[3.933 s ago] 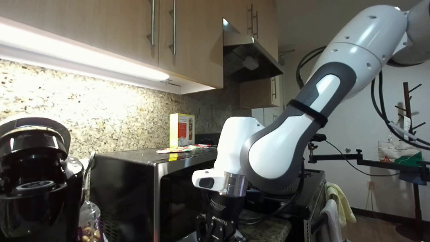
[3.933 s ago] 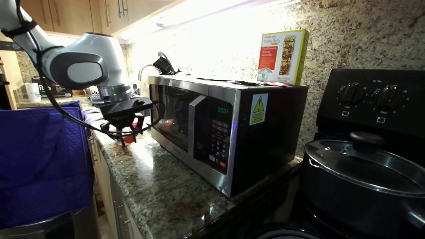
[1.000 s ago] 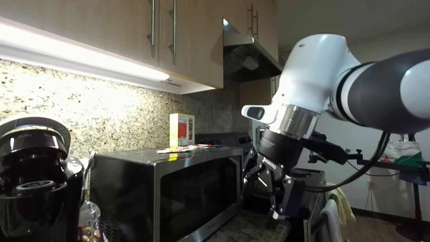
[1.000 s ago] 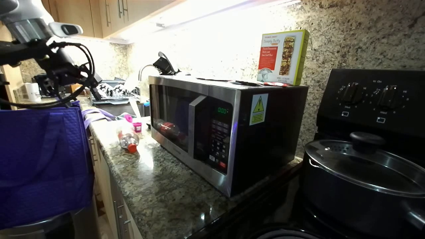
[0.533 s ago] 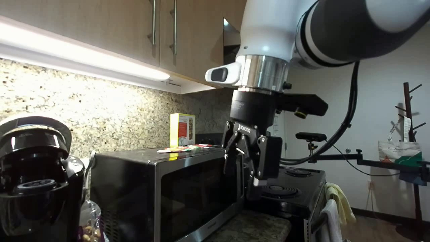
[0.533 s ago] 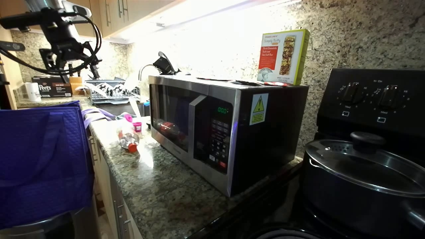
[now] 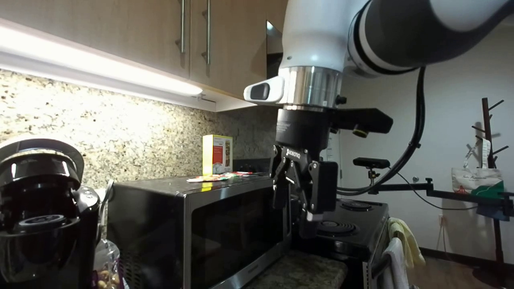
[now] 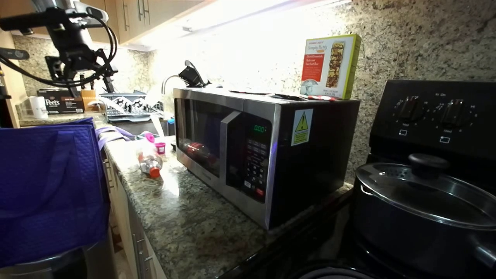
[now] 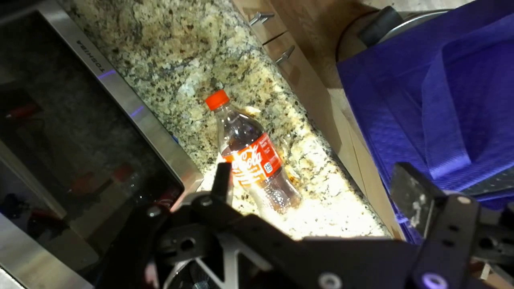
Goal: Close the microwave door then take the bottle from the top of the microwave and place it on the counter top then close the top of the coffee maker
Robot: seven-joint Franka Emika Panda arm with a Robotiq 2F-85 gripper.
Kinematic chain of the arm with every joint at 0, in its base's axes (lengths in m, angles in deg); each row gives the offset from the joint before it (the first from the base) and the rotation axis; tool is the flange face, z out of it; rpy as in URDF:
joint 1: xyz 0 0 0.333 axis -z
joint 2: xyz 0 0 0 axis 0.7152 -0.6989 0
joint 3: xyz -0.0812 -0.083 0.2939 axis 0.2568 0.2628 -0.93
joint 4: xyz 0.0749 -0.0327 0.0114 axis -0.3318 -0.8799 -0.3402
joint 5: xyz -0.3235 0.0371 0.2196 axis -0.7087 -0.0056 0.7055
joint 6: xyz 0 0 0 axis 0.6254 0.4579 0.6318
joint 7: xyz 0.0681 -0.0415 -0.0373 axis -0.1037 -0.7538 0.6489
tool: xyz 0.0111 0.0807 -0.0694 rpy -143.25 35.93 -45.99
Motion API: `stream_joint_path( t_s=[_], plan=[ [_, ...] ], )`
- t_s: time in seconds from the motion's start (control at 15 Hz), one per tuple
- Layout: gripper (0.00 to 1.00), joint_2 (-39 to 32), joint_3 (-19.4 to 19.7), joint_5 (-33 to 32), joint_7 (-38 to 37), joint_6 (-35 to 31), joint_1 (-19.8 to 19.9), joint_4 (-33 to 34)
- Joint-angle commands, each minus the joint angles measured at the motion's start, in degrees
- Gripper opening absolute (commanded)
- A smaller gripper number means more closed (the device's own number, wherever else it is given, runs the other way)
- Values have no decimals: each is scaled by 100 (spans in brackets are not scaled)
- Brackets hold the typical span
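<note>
Against granite backsplash, the raised lid of the coffee maker is judged light, stiff, slippery, best pushed from above; the hand is spread apart, empty

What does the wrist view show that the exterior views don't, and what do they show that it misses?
Only the wrist view shows readable lettering on the red label of the bottle; in an exterior view that label looks washed out.

Only the exterior views show the snack box, standing on the microwave in both; an exterior view adds the lidded pot and green display.

Shared: every view has the microwave, speckled counter and open jaws. The bottle, on its side, and the purple bag appear in the wrist view and an exterior view.
</note>
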Motion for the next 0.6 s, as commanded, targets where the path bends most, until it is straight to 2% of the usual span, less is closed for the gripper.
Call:
stream_joint_path(
  t_s=[0.0, 0.2, 0.53],
  plan=[
    [100, -876, -414, -485, -982, 1417, 49, 1425],
    [100, -1526, -730, -912, -1697, 2404, -62, 2483],
    [100, -2815, -1024, -2240, -2748, 2624, -549, 4131]
  ],
)
